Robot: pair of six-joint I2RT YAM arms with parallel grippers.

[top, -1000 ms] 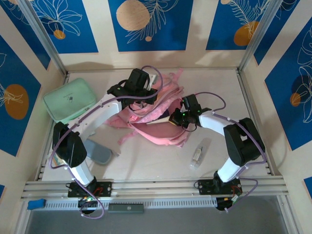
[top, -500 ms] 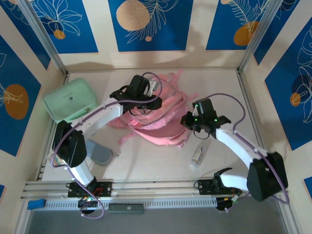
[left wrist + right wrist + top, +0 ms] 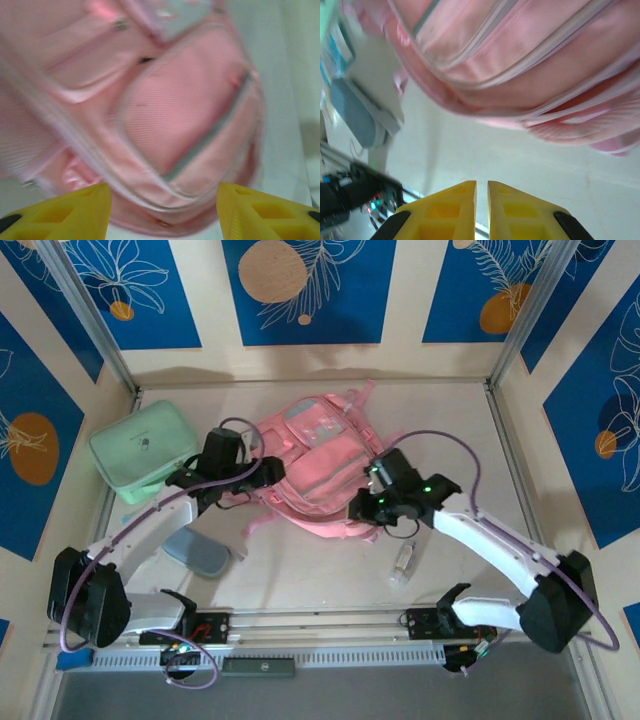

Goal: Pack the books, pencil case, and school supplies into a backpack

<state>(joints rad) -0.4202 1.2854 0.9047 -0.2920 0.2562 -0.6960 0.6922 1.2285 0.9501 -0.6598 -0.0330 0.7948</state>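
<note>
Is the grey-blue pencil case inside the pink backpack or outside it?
Outside. The pencil case lies on the table, beside the backpack, not in it.

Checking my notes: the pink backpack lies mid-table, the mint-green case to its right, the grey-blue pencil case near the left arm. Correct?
No: the top external view shows the mint-green case to the left of the pink backpack, not its right. The backpack is mid-table and the grey-blue pencil case lies near the left arm.

A: There's the backpack lying flat, left gripper at its left edge, right gripper at its near-right corner.
B: And the pencil case sits near-left of it, bottle near-right, both apart
</note>
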